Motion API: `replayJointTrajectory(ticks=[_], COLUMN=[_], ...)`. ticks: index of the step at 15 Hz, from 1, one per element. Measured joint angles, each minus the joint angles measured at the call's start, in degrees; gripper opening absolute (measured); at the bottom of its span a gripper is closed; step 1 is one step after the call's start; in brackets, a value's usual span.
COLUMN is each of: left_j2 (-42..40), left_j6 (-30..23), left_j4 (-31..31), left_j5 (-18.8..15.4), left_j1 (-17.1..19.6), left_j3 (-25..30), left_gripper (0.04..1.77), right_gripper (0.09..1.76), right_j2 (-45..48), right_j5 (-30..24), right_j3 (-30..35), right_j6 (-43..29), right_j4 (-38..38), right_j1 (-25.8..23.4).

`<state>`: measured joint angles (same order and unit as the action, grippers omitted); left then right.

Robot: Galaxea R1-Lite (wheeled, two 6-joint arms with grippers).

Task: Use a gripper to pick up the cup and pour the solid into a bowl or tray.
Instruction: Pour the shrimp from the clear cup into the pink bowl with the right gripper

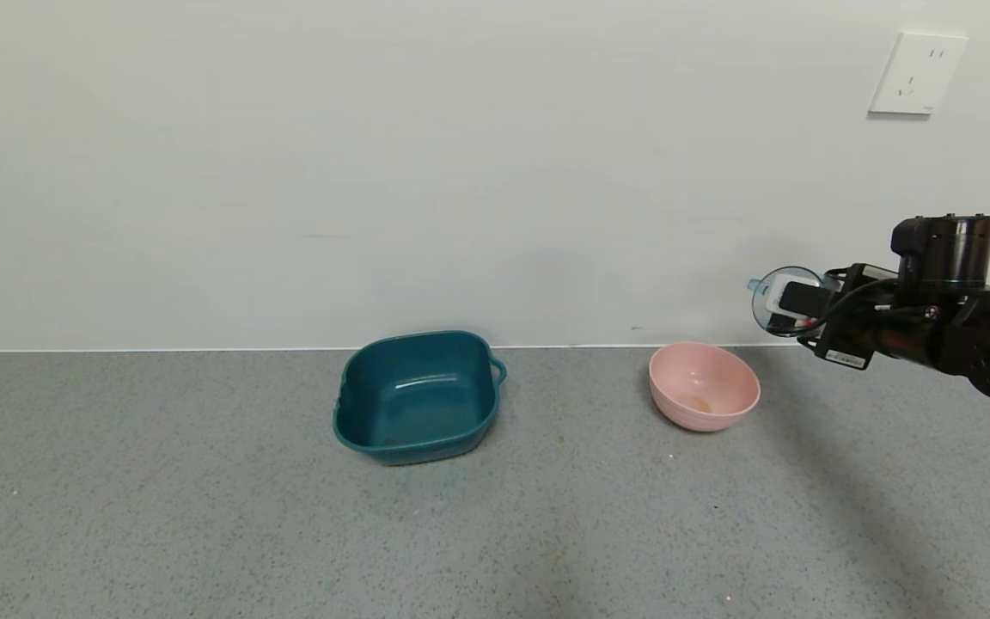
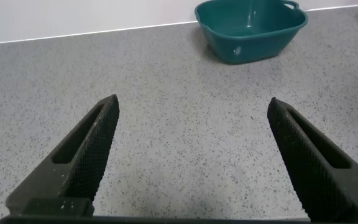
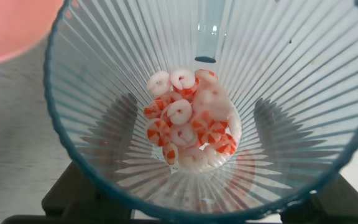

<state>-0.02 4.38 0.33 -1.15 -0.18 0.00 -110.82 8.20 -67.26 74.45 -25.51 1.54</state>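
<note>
My right gripper (image 1: 791, 309) is shut on the transparent blue-green ribbed cup (image 1: 783, 301) and holds it in the air, up and to the right of the pale pink bowl (image 1: 704, 385). In the right wrist view I look down into the cup (image 3: 104, 124); the pink-red and white bits (image 3: 191, 127) lie in a heap at its bottom, and the fingers (image 3: 114, 124) show dark through its wall on both sides. An edge of the pink bowl (image 3: 11, 28) shows beside the cup. My left gripper (image 2: 192, 155) is open over bare counter.
A dark teal squarish basin with handles (image 1: 416, 397) stands left of the pink bowl near the wall; it also shows in the left wrist view (image 2: 252, 28). A grey speckled counter (image 1: 203, 516) spreads in front. A white socket plate (image 1: 916, 73) is on the wall.
</note>
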Motion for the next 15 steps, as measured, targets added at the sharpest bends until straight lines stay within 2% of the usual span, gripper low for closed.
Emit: replayJointTrajectory(ticks=[5, 7, 11, 15], left_j2=[0.00, 0.00, 0.00, 0.00], left_j6=[0.00, 0.00, 0.00, -0.02], left_j4=[0.00, 0.00, 0.00, 0.00], left_j5=[0.02, 0.00, 0.02, 0.02], left_j1=[0.02, 0.02, 0.02, 0.02], left_j3=[0.00, 0.00, 0.00, 0.00], left_gripper=[1.72, 1.72, 1.72, 1.72], right_gripper=[1.32, 1.32, 1.32, 1.32], right_j2=[-1.77, -2.68, -4.36, -6.16], right_j5=[0.30, 2.01, 4.89, 6.12], right_j3=[-0.27, 0.12, 0.39, 0.48], right_j6=[18.36, 25.08, 32.28, 35.50], right_j4=[-11.23, -14.03, -14.81, -14.86], right_j1=[0.04, 0.41, 2.97, 5.57])
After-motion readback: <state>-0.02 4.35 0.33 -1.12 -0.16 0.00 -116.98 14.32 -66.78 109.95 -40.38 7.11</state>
